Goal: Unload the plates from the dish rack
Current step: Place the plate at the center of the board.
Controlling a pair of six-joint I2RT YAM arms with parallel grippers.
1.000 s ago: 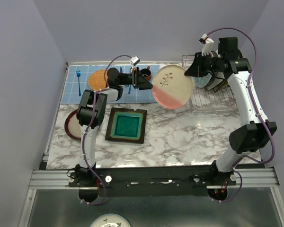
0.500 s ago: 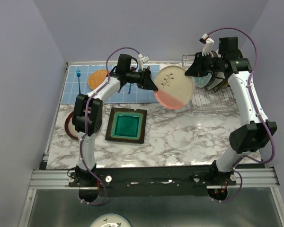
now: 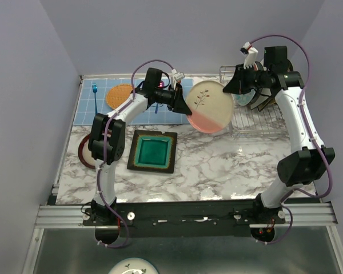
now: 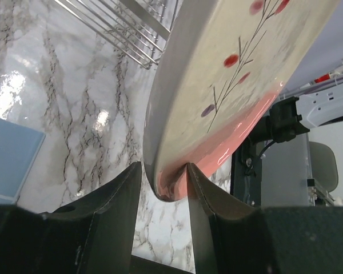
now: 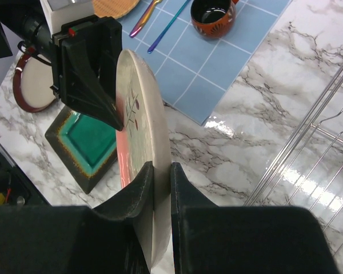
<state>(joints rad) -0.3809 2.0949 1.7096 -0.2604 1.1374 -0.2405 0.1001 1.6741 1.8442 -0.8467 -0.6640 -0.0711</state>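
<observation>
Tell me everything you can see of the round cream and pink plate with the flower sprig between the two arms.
The round cream plate looks like glazed ceramic, its lower part pink, with a thin dark sprig bearing red and purple buds. It hangs tilted above the marble table, at the left end of the silver wire dish rack. The right gripper pinches its cream rim; the left gripper straddles the pink edge, whether gripping I cannot tell.

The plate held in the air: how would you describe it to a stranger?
Look beside the wire dish rack, above the marble table. A round plate hangs tilted there, the right gripper clamped on its rim. Only it pairs a cream, flower-sprigged face with a pink lower part.
</observation>
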